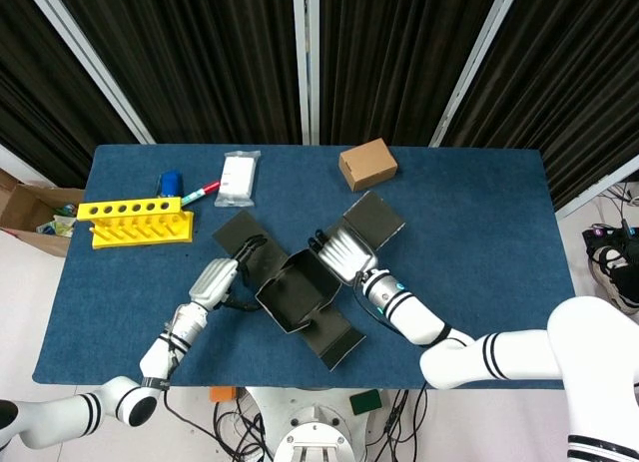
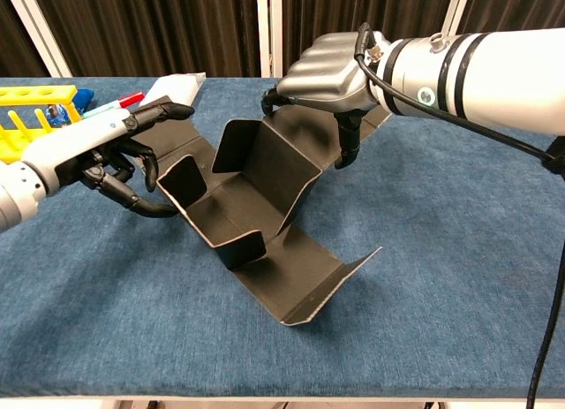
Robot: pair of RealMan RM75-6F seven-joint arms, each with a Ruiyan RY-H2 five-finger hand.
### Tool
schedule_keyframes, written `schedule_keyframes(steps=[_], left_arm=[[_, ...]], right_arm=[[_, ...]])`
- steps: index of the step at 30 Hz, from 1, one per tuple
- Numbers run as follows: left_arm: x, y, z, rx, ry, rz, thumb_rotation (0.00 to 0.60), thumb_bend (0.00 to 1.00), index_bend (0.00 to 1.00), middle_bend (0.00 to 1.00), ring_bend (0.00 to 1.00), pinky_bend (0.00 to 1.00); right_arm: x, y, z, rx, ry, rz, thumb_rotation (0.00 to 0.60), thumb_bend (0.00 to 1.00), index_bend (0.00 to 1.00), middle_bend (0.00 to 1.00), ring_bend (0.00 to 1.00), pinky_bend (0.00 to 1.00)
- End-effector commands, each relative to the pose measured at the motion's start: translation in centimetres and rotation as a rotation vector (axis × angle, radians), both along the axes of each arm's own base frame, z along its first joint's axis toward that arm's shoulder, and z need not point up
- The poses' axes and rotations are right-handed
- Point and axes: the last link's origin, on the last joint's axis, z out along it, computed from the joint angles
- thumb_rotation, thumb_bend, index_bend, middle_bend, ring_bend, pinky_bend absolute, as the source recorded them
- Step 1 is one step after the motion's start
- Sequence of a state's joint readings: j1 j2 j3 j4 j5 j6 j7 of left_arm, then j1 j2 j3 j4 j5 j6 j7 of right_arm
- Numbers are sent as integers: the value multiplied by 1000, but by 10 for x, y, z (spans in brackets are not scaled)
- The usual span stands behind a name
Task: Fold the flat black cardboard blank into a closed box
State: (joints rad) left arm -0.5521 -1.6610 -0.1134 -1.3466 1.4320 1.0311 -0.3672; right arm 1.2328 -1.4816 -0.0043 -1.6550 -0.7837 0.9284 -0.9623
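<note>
The black cardboard blank sits near the middle of the blue surface, already partly raised into an open trough. Its long axis runs on a slant, from the far flap near the white packet down toward you, where the near flap lies almost flat with its end curling up.

Your left hand is at the blank's left side, fingers curled around the edge of the left wall and its small tab; it seems to be propping that wall, though whether it truly grips it cannot be told. Your right hand hangs over the right wall's top edge, fingers draped down outside it, pressing the wall inward, not pinching it. Another flap stretches out behind that hand.

So the blank lies between your two hands, touching both, with each hand at one long wall. The two end flaps lie along the slanted axis. The far flap is closer to your left hand; the near flap is about equally far from either. In my judgement, the next fold depends on keeping both walls upright while one hand is freed to bring up an end flap.

Along the far left stand a yellow rack, a marker and a white packet.
</note>
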Motion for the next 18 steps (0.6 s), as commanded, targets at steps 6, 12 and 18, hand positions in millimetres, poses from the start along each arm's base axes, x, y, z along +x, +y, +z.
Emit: schedule_keyframes(steps=[6, 12, 18], left_arm=[[3, -1, -12, -106, -63, 24, 600, 56, 0, 0, 573, 939], [3, 0, -17, -185, -112, 56, 600, 56, 1, 0, 572, 939], [4, -1, -19, -268, -200, 88, 600, 56, 3, 0, 573, 938]], right_arm=[[-1, 4, 1, -8, 52, 180, 600, 240, 510, 339, 787, 799], [1, 6, -2, -20, 75, 313, 600, 240, 523, 339, 788, 802], [3, 4, -4, -29, 62, 383, 600, 240, 530, 335, 789, 803]])
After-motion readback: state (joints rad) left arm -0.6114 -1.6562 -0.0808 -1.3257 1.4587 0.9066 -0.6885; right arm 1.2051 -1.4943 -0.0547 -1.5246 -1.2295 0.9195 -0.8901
